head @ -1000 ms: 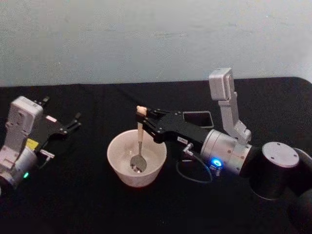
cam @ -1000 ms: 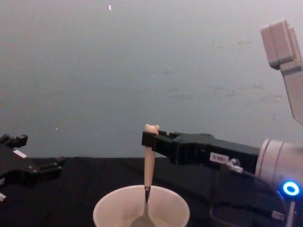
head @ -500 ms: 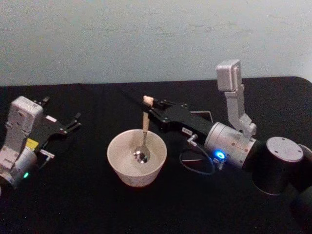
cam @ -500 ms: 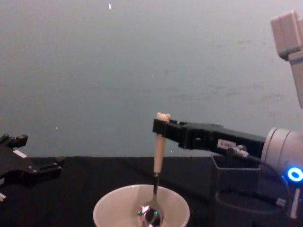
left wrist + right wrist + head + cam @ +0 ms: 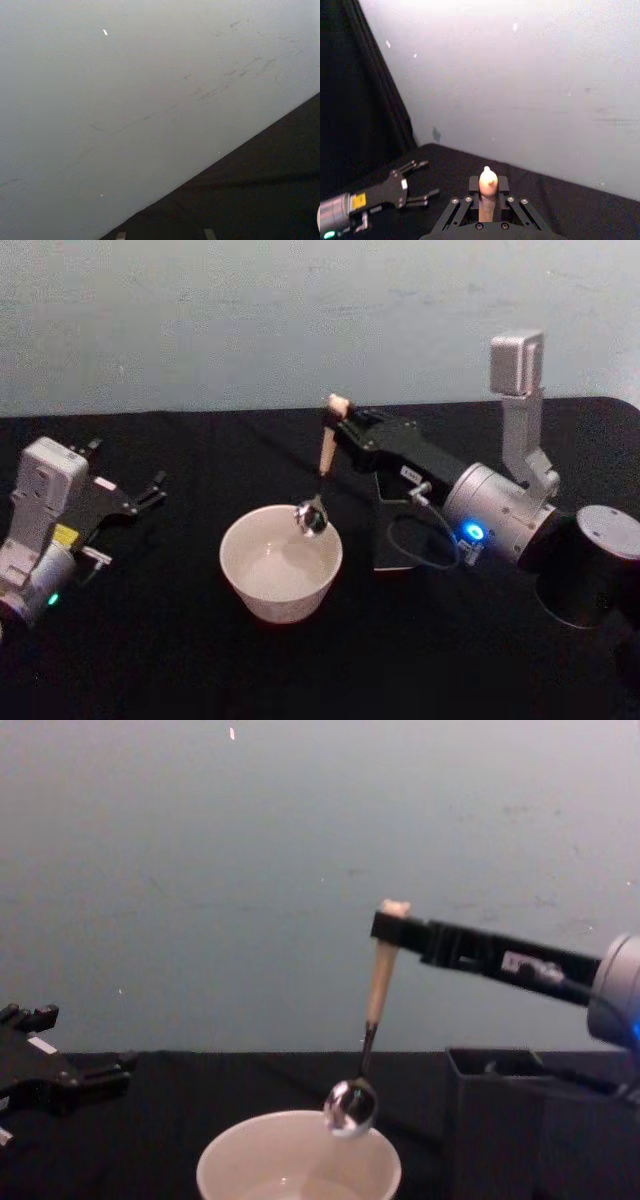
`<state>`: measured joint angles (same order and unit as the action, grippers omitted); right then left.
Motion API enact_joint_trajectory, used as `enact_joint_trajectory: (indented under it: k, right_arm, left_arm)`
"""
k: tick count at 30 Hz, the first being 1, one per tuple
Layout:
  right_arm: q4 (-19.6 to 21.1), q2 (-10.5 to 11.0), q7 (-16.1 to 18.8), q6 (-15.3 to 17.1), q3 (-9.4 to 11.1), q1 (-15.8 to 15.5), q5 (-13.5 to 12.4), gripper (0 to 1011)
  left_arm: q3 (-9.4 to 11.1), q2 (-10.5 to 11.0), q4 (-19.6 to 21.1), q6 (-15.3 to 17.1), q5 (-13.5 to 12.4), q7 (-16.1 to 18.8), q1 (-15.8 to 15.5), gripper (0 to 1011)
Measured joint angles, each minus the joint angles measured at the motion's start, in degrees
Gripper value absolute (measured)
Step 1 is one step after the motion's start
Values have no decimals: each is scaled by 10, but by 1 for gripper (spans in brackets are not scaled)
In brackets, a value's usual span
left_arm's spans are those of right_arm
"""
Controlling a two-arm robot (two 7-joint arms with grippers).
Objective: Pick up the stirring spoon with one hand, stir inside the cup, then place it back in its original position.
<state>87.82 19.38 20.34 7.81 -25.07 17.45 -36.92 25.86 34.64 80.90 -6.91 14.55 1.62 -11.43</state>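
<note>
The stirring spoon (image 5: pixel 325 452) hangs upright in the air, its bear-head top clamped in my right gripper (image 5: pixel 337 420). Its shiny bowl sits just above the far right rim of the cream-white cup (image 5: pixel 281 565). From the chest, the spoon (image 5: pixel 378 982) dangles from the right gripper (image 5: pixel 389 926) over the cup (image 5: pixel 298 1172), its bowl overlapping the far right rim. The dark grey holder (image 5: pixel 500 1120) stands right of the cup, and in the head view the holder (image 5: pixel 392 545) lies partly under my right arm. The bear head (image 5: pixel 488 181) shows between the right gripper's fingers. My left gripper (image 5: pixel 135 498) rests open at the left.
A black cloth covers the table (image 5: pixel 180 660), with a pale wall behind it. A cable (image 5: pixel 415 550) loops under my right wrist near the holder. The left gripper (image 5: pixel 412 192) also appears far off in the right wrist view.
My right gripper has lifted the spoon out of the cup and carried it up and to the right, toward the holder. The left arm has not moved.
</note>
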Motion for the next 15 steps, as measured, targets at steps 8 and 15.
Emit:
enact_joint_trajectory:
  k: [8,15]
  right_arm:
    - [29,2,-24,1,23,-12,-17,214]
    - [53,9,-41,1,43,-27,-31,213]
  left_arm:
    - [0,0,0,0,0,0,0,1001]
    - [0,0,0,0,0,0,0,1001]
